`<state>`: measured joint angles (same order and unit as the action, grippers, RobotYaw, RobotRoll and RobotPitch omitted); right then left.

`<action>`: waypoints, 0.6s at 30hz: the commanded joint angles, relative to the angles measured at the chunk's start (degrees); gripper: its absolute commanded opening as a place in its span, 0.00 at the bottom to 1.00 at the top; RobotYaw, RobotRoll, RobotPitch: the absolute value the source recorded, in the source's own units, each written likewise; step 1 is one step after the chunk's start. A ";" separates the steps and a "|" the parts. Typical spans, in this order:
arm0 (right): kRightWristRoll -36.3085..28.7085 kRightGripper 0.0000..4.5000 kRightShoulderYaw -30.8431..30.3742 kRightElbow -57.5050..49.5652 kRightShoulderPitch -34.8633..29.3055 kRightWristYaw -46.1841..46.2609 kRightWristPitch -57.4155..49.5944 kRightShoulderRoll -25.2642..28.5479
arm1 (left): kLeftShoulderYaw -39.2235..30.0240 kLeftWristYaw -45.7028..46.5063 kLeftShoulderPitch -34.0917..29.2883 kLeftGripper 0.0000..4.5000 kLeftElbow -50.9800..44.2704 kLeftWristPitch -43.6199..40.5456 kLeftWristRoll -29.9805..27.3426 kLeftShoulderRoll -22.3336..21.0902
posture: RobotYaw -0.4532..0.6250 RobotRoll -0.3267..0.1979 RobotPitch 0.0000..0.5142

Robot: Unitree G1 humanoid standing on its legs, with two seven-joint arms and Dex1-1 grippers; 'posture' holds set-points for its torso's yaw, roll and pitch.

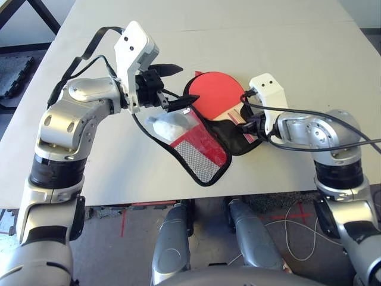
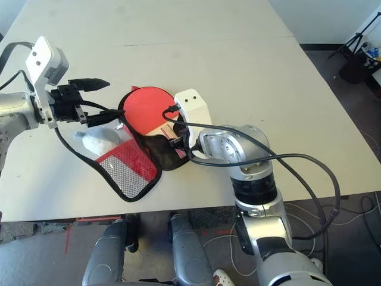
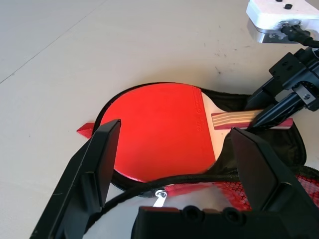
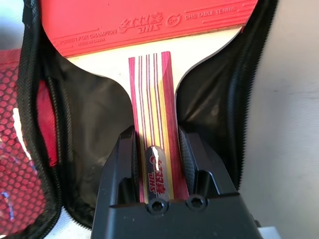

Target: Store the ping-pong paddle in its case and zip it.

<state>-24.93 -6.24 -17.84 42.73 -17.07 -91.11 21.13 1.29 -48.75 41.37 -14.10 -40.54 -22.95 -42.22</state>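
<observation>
Two black fingers of the right gripper [image 4: 157, 132] pinch the striped handle of the paddle [image 4: 149, 30], one on each side. Just right of centre in the left eye view, the paddle lies red face up on the black lining of the open case [image 1: 238, 143]. Nearer the centre, the left gripper [image 1: 189, 84] stands wide, holding nothing, over the case's left side. Below it, a mesh pocket [image 1: 199, 159] and a pale wad [image 1: 171, 127] lie on the case's other half, with the table [image 1: 309, 59] around.
</observation>
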 commanded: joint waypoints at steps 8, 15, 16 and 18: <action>-2.78 0.26 4.31 -0.59 -1.63 5.31 -1.39 -4.68 | 1.29 -0.79 -0.54 1.00 -0.33 0.60 0.50 0.48 | 0.39 0.62 0.50; -5.98 0.72 3.82 -2.35 1.03 1.71 -1.39 1.51 | 1.35 -0.88 -0.74 1.00 -0.34 0.60 0.53 0.54 | 0.39 0.62 0.50; -6.81 0.81 3.46 -2.79 1.28 0.94 -1.39 2.74 | 1.36 -0.87 -0.79 1.00 -0.36 0.61 0.53 0.55 | 0.39 0.62 0.50; -8.00 0.94 2.77 -3.61 1.73 -0.41 -1.39 4.90 | 1.38 -0.88 -0.83 1.00 -0.36 0.64 0.55 0.56 | 0.39 0.62 0.51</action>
<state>-31.17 -2.45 -19.89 44.24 -15.98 -91.10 24.99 1.66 -49.17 41.32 -14.05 -40.13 -22.69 -41.61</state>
